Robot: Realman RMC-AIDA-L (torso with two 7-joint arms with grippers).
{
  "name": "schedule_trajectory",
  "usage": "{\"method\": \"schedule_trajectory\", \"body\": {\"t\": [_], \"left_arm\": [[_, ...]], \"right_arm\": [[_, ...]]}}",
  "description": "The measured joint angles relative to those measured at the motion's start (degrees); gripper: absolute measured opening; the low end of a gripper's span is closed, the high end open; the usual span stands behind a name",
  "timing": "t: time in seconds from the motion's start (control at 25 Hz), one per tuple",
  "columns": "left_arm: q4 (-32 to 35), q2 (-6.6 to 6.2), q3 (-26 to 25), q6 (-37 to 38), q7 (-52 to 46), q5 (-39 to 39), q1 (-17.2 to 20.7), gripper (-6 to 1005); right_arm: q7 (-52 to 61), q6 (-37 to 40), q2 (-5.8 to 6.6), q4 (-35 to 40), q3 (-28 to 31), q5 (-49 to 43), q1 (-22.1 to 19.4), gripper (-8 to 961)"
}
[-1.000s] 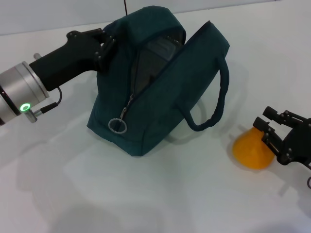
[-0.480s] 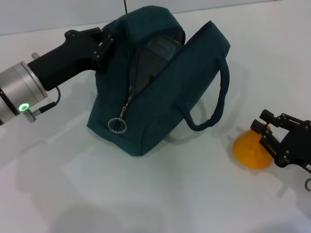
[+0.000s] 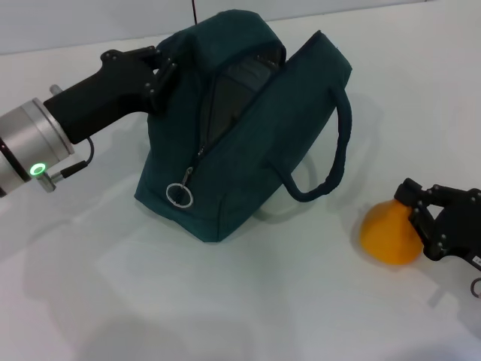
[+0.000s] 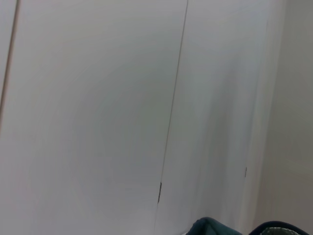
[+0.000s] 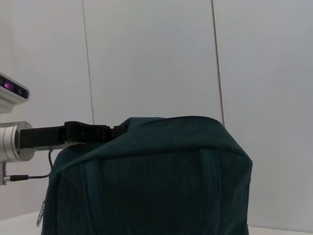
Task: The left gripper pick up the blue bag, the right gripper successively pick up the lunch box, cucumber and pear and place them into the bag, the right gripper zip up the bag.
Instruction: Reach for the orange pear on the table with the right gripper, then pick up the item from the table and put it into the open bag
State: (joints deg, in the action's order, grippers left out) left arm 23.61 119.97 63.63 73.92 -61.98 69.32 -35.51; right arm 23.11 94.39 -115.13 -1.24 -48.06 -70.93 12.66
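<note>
Your left pincer (image 3: 161, 69) gripped the blue bag (image 3: 240, 128) at upper centre. Your right pincer (image 3: 421, 218), lower right, flanked the pear (image 3: 387, 233) on the surface (image 3: 248, 301), apparently not clenched yet. That round pear could have rolled away under uneven contact.

Bag at the desk's centre, pear off at four o'clock.

The blue bag (image 3: 248, 128) is set on the desk (image 3: 225, 301), its opened top turned toward twelve o'clock and its zipper ring (image 3: 179, 195) hung at the seven o'clock corner. The left gripper (image 3: 161, 71) is placed at the bag's ten o'clock edge. The pear (image 3: 387, 233) is found at the bag's four o'clock, well apart, with the right gripper (image 3: 413, 207) touching it from three o'clock.
</note>
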Motion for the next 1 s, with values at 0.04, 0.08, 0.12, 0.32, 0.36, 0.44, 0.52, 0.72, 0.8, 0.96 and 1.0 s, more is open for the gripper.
{"method": "schedule_trajectory", "body": {"t": [0.04, 0.08, 0.12, 0.32, 0.36, 0.44, 0.52, 0.72, 0.8, 0.96, 1.0], "left_arm": [[-0.1, 0.0, 0.0, 0.0, 0.1, 0.0, 0.0, 48], [-0.1, 0.01, 0.0, 0.0, 0.1, 0.0, 0.0, 48], [-0.1, 0.03, 0.0, 0.0, 0.1, 0.0, 0.0, 48], [-0.2, 0.07, -0.2, 1.1, 0.2, 0.0, 0.1, 48], [-0.2, 0.08, -0.2, 1.3, 0.3, 0.0, 0.1, 48], [-0.2, 0.09, -0.2, 1.3, 0.6, 0.0, 0.2, 47], [-0.2, 0.09, -0.1, 1.4, 0.8, 0.0, 0.2, 47], [-0.7, 0.09, -0.1, 1.4, 1.1, -0.4, 0.2, 48], [-1.2, 0.09, 0.1, 1.4, 1.4, -0.7, 0.2, 47], [-2.2, 0.13, 0.1, 1.7, 2.3, -0.8, 0.2, 47], [-2.4, 0.14, 0.1, 1.9, 2.5, -0.8, 0.3, 47]], "right_arm": [[0.0, 0.0, 0.0, 0.0, 0.0, 0.0, 0.0, 106], [-0.1, -0.1, 0.0, 0.0, 0.0, 0.0, 0.1, 93], [-0.1, -0.1, 0.0, 0.0, 0.0, 0.0, 0.1, 79], [-0.1, 1.8, 0.0, 0.5, 0.5, 0.9, 0.1, 27], [-0.1, 2.7, 0.0, 0.6, 0.6, 1.3, 0.1, 28], [0.0, 4.3, 0.0, 1.2, 0.7, 2.2, 0.1, 30], [0.2, 6.4, 0.0, 2.2, 1.0, 2.7, 0.3, 32], [6.3, 13.9, 0.05, 5.1, 2.9, 4.8, 1.8, 36], [13.5, 15.7, 0.04, 9.1, 3.5, 5.6, 2.7, 38], [21.9, 16.2, -0.04, 13.7, 3.7, 7.4, 5.0, 42], [26.3, 15.4, 0.01, 16.0, 3.5, 7.8, 7.6, 43]]}}
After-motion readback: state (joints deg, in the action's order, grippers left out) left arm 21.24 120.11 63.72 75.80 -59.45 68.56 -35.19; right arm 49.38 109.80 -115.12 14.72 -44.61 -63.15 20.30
